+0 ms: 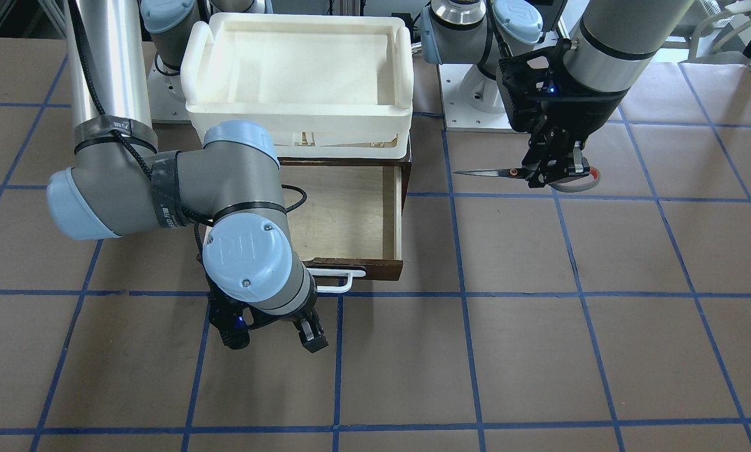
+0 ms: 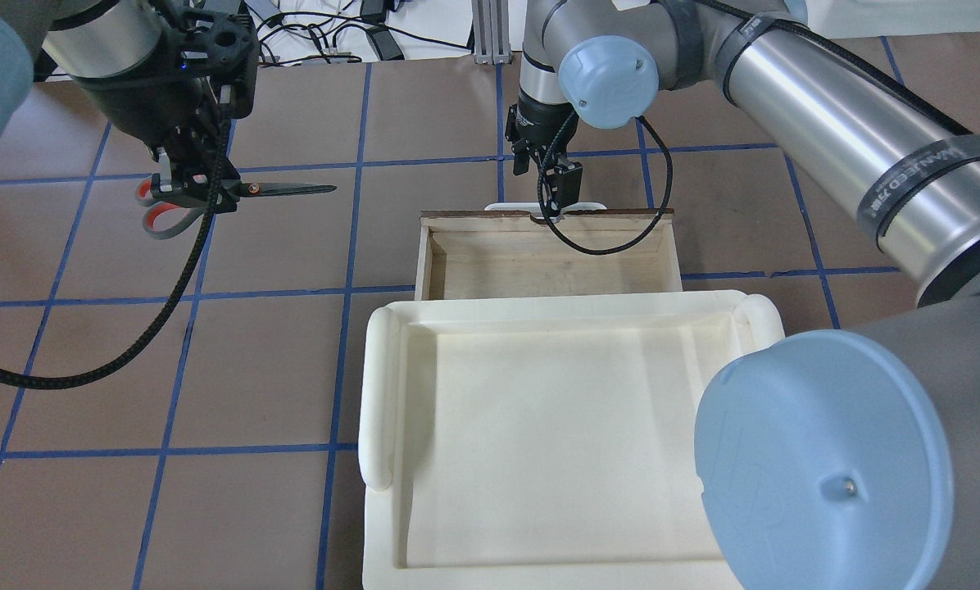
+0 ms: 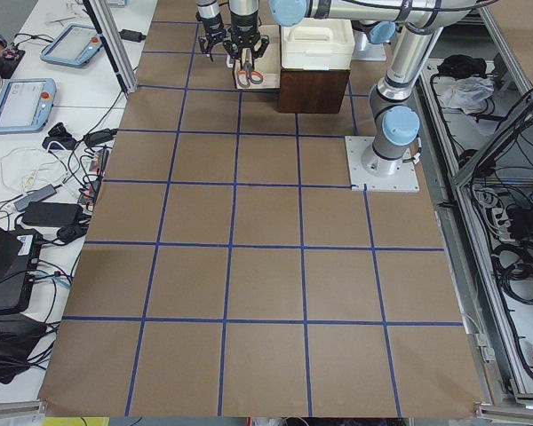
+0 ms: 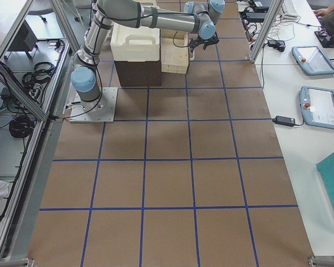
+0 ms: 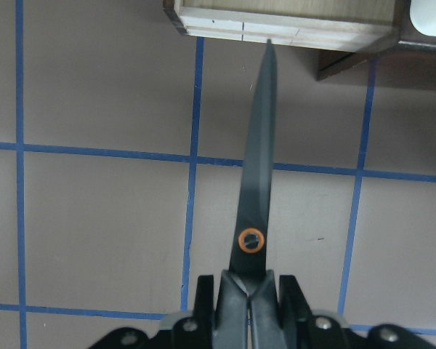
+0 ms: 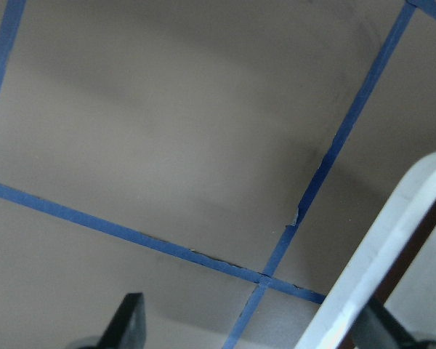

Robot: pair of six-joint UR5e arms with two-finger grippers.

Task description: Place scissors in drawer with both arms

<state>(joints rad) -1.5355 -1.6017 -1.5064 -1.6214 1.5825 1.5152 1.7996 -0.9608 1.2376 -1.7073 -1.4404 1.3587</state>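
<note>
The scissors hang level in my left gripper, which is shut on them just behind the pivot. The closed blades point toward the drawer and the grey, orange-lined handles stick out behind. The left wrist view shows the blade aimed at the drawer's side wall. The dark brown drawer is pulled out from under a tray, its plywood interior bare. My right gripper is open, just in front of the white bar handle. The handle lies by its right finger.
A white foam tray sits on top of the cabinet above the drawer. The right arm's black cable loops over the open drawer. Brown table surface with a blue tape grid lies all around. The arm bases stand behind.
</note>
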